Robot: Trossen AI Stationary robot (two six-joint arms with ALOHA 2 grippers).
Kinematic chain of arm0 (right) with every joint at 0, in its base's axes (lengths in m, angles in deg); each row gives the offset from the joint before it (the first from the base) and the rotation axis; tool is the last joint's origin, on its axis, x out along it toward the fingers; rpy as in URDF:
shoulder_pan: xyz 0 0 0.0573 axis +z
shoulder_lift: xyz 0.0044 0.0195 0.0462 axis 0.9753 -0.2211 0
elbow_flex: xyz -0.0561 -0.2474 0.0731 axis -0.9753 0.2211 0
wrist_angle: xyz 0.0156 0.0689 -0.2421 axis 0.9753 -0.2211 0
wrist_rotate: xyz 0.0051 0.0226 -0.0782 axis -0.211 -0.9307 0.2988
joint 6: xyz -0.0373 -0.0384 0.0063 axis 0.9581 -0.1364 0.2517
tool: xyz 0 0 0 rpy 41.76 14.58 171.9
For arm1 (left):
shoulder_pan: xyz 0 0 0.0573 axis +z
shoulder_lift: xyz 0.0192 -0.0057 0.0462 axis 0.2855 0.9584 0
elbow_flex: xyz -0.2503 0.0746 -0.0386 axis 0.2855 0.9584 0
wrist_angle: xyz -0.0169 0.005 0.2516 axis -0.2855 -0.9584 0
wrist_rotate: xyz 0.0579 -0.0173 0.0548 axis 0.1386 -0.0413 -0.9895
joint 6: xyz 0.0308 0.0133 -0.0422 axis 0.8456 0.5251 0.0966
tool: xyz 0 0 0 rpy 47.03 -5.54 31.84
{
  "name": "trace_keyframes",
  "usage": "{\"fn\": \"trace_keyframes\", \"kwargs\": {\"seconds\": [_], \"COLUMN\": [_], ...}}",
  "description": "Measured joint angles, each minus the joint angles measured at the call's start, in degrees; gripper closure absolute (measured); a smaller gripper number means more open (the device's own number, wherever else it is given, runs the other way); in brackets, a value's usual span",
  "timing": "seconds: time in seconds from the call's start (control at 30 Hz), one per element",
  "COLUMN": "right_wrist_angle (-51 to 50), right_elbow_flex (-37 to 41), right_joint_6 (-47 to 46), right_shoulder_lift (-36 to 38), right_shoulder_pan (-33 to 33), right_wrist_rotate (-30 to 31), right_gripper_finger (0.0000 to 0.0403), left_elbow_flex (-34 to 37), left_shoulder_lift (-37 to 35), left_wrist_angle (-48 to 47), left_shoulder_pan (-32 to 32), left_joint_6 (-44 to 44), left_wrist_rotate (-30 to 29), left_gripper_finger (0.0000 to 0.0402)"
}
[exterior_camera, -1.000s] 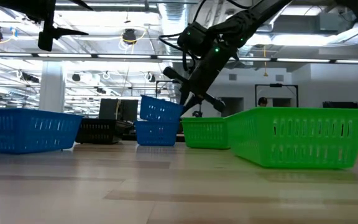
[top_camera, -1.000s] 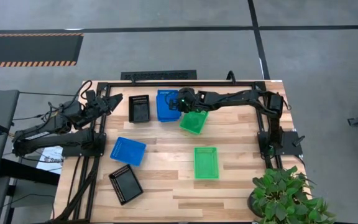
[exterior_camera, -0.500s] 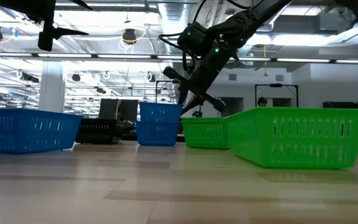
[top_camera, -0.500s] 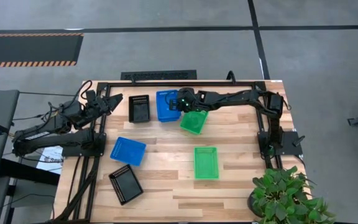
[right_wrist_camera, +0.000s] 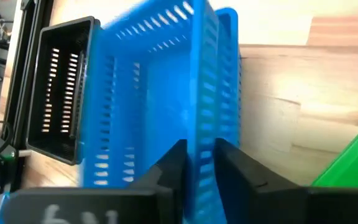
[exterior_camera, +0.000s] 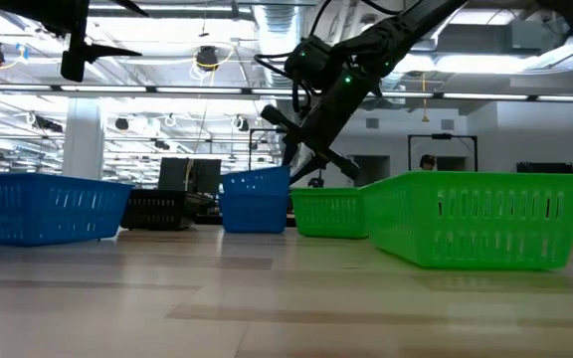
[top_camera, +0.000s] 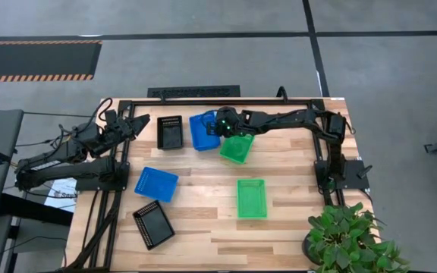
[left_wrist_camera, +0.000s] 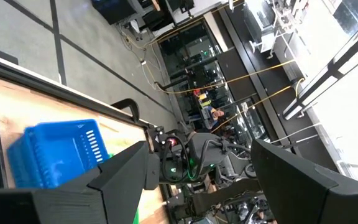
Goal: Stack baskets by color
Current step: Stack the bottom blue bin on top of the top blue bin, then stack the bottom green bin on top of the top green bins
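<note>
Right gripper point(top_camera: 217, 129) astride blue basket point(top_camera: 202, 130) wall

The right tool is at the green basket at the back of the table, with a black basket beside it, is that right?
Not quite. The right tool is at the blue basket, not a green one: the right wrist view shows its fingers straddling the blue wall. The black basket does sit beside it.

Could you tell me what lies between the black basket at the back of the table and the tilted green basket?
The blue stack sits between the black basket and the green basket, seen in the high view; the right gripper is at its rim.
</note>
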State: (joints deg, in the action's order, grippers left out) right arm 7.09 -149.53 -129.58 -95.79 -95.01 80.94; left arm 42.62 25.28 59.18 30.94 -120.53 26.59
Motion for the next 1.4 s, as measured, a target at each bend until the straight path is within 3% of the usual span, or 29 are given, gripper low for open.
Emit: {"fn": "trace_keyframes", "kwargs": {"seconds": [0.33,0.53,0.73,0.87,1.03,1.23,1.4], "right_wrist_angle": [-0.1,-3.3,-21.9,-37.1,-48.1,-56.9,-57.5], "right_elbow_flex": [0.0,-2.8,-3.1,-3.0,-3.0,-3.0,-3.0], "right_joint_6": [1.0,7.5,9.1,0.5,-17.4,-39.6,-46.1], "right_shoulder_lift": [0.1,6.3,14.4,17.6,19.2,16.2,11.6], "right_shoulder_pan": [-1.2,-2.3,2.9,11.2,24.6,37.5,41.0], "right_wrist_rotate": [-0.2,-2.6,-3.0,-1.2,1.7,2.7,1.0], "right_gripper_finger": [0.0180,0.0167,0.0172,0.0172,0.0173,0.0173,0.0173], "left_elbow_flex": [0.0,0.0,0.0,0.0,0.0,0.0,0.0], "left_shoulder_lift": [0.0,0.0,0.0,0.0,0.0,0.0,0.1], "left_wrist_angle": [0.0,0.0,-1.4,-2.1,-2.4,-3.7,-5.3], "left_shoulder_pan": [0.0,0.0,0.0,0.0,0.0,0.0,0.0], "left_joint_6": [0.0,0.0,0.0,0.0,0.0,0.0,0.0], "left_wrist_rotate": [0.0,0.2,1.7,2.3,4.9,4.8,3.8], "left_gripper_finger": [0.0128,0.0128,0.0128,0.0128,0.0128,0.0128,0.0128]}}
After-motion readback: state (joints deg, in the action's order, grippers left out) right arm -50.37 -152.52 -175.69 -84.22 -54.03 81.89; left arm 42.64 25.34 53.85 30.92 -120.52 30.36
